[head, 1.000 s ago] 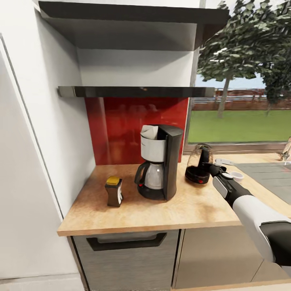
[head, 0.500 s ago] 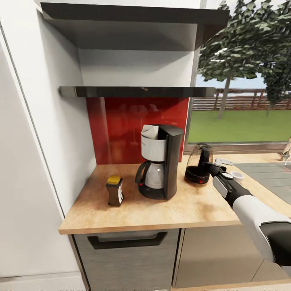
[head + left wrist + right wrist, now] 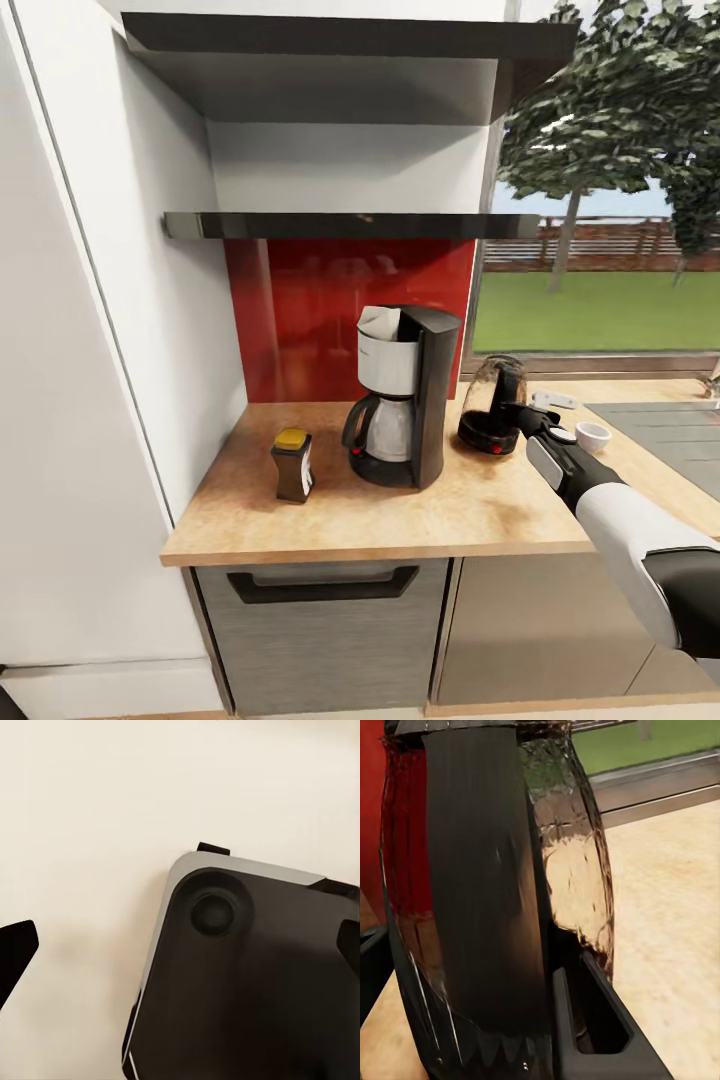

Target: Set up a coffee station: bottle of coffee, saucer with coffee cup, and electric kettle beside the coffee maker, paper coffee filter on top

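The right gripper is seen at the handle of the electric kettle; its fingertips are closed on the dark handle. In the right wrist view the kettle is cut off at top and bottom: a smoky, translucent curved body with a broad black vertical band, and one dark finger lying close along its wall.

The kettle is held upright just above the wooden countertop, just beside the coffee maker, on its window side. A white paper filter is seen in the top of the coffee maker, above a silvery carafe. The bottle of coffee, dark with a yellow lid, stands on the other side, near but apart. A small white coffee cup is partly hidden behind the right forearm; what lies under it cannot be made out.

In the left wrist view the left gripper's dark finger sits at one edge and the other at the opposite edge, well apart, over a rounded grey-and-black body that cannot be identified.
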